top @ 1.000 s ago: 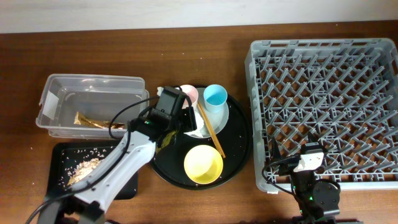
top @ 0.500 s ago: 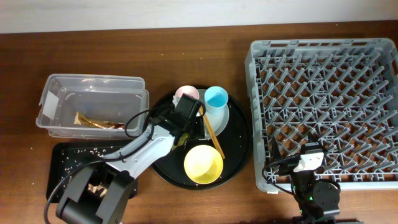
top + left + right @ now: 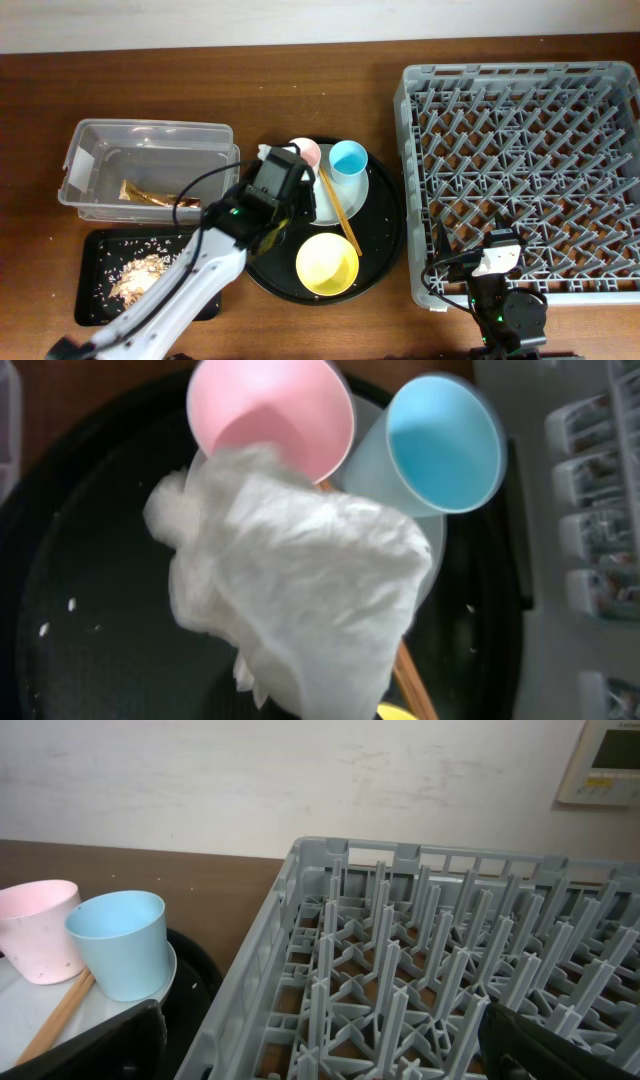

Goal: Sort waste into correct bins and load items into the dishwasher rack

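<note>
White crumpled napkin (image 3: 300, 590) has come up off the round black tray (image 3: 90, 650), apparently pinched in my left gripper (image 3: 287, 204), fingers hidden; clear plastic box (image 3: 82, 150) next.

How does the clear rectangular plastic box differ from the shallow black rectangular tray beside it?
The clear rectangular plastic box is see-through with tall walls; the shallow black rectangular tray is opaque and low. The box holds a brown candy wrapper; the tray holds brownish food scraps with rice. Both are rectangular and sit on the wooden table.
</note>
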